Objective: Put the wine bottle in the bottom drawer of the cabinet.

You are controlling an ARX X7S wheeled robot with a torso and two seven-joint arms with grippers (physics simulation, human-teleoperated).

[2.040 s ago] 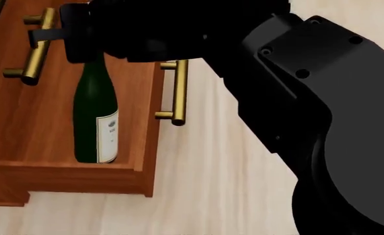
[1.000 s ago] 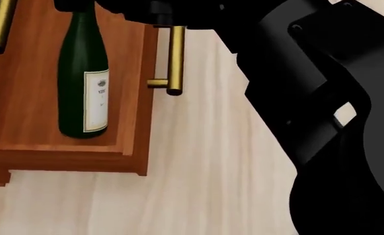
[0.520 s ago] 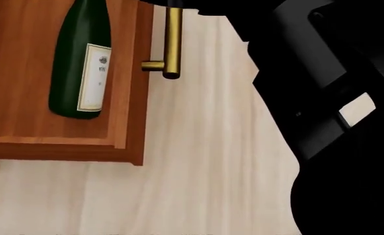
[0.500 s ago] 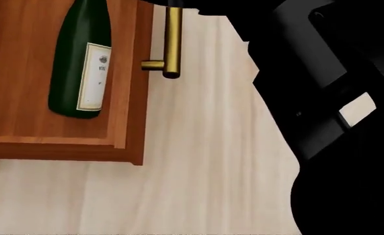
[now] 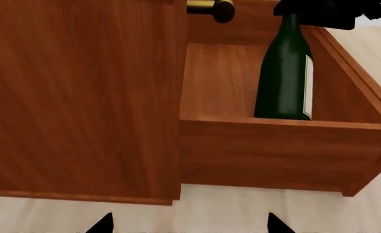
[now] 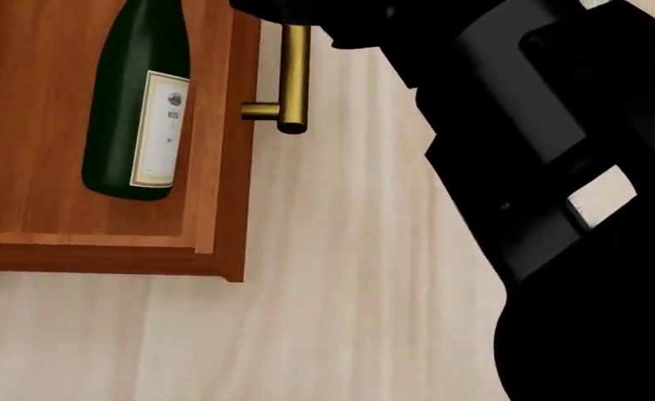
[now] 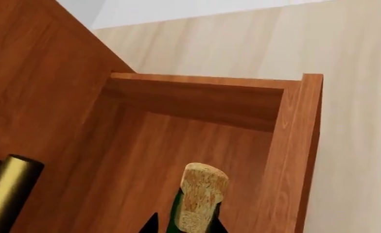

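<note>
The wine bottle [image 5: 283, 73] stands upright in the pulled-out bottom drawer [image 5: 275, 155] of the reddish-brown cabinet [image 5: 80, 97], its base hidden behind the drawer's side wall. My right gripper [image 7: 185, 224] is shut on the bottle's neck just below the tan cork [image 7: 200, 191], one dark fingertip on each side. In the head view the bottle [image 6: 138, 100] shows its white label, close to the drawer's front board [image 6: 225, 167]. My left gripper [image 5: 187, 224] hangs open over the floor beside the cabinet, holding nothing.
A brass bar handle [image 6: 294, 75] sticks out from the drawer front. Another brass handle [image 5: 210, 6] juts from the drawer above. My black right arm [image 6: 550, 167] fills the head view's right side. Pale wood floor [image 6: 339, 292] lies around the cabinet.
The head view has shifted, so the cabinet, drawer and bottle slid up and left in the frame. The bottle has stayed in the drawer under the right gripper. Almost nothing moved in the last half second.
</note>
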